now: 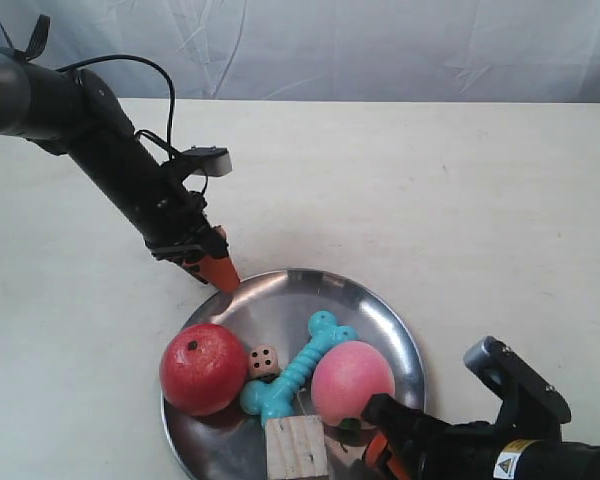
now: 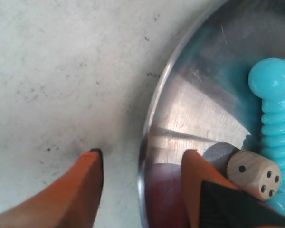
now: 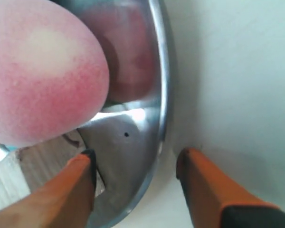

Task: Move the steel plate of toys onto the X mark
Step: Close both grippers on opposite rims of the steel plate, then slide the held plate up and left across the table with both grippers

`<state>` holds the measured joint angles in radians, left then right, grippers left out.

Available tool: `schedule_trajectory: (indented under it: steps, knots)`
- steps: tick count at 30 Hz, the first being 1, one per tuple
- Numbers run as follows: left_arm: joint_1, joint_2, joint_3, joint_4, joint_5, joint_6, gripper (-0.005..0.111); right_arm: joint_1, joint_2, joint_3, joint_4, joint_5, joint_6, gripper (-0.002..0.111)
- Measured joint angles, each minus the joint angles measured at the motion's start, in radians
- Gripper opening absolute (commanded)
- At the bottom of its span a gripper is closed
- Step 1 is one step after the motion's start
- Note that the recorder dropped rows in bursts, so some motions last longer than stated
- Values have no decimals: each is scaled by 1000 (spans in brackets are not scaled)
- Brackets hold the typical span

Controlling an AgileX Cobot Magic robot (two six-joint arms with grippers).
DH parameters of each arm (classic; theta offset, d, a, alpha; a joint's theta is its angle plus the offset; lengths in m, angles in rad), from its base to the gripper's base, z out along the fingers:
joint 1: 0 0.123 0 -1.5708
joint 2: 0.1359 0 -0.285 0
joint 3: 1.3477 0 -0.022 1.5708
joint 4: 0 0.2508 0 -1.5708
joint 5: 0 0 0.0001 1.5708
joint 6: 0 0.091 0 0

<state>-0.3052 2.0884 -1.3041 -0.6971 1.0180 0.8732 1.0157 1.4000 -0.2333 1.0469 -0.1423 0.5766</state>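
The left gripper [image 1: 218, 272] stands about half open across the rim of the steel plate [image 1: 375, 312]. One orange finger is outside over the bare table [image 1: 460, 200] and the other is inside the dish. It holds nothing, and I cannot tell whether either tip touches the metal.

In the plate, going across from that gripper, are:
- a red apple [image 1: 202, 368]
- a die [image 1: 263, 361] just beside the inner finger
- a turquoise bone-shaped chew [image 1: 300, 368]
- a pink peach [image 1: 352, 383]
- a wooden cube [image 1: 296, 448] at the rim beside the right gripper

The right gripper [image 3: 135, 159] straddles the opposite rim, also parted and clasping nothing. The peach is close ahead of its inner finger.

Only the wrist views show the gaps between fingers and rim, and only the exterior view shows all five toys together.

Open table lies beyond both outer fingers. The exterior view's lower edge cuts off the plate.
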Motion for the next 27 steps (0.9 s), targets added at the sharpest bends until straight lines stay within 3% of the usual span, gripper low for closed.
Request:
schedule_trajectory:
  steps: [25,27]
  knots:
    - [-53,48,-19,50,19,24,49,0,164,-126,-18,-7,8,53]
    - [-53,51,-21,50,19,24,49,0,168,-126,-18,-10,8,47]
